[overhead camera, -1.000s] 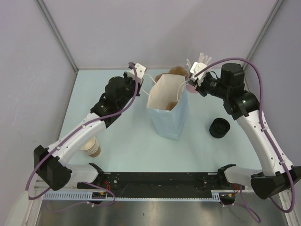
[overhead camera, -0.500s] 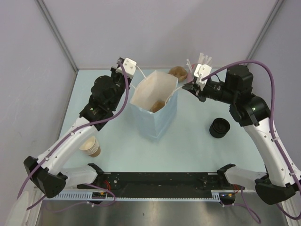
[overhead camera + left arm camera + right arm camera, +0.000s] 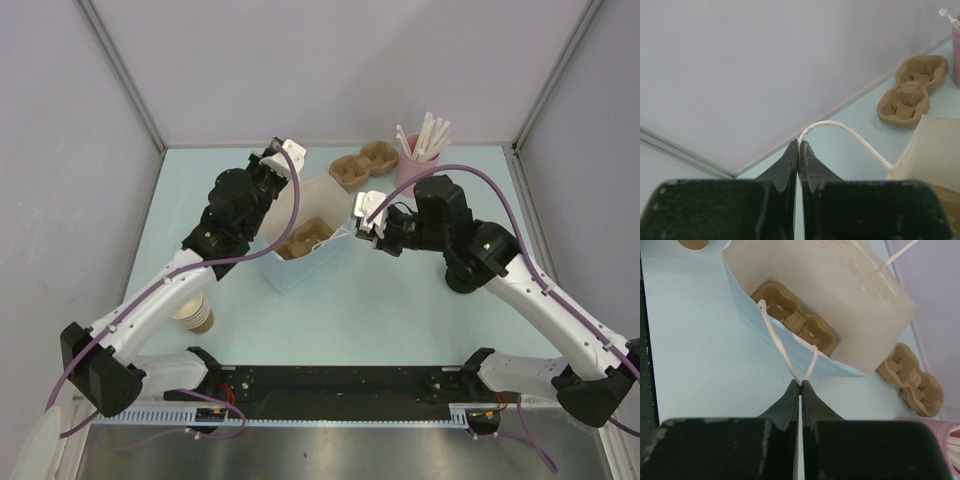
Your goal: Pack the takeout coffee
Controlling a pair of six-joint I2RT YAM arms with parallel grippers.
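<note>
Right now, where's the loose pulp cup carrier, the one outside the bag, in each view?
Top external: loose carrier at the back, just left of the pink straw cup.
Left wrist: loose carrier upper right; pink straw cup at the right edge.
Right wrist: loose carrier at the right, past the bag; pink straw cup bottom right.
Shared landmark: the pink straw cup.
</note>
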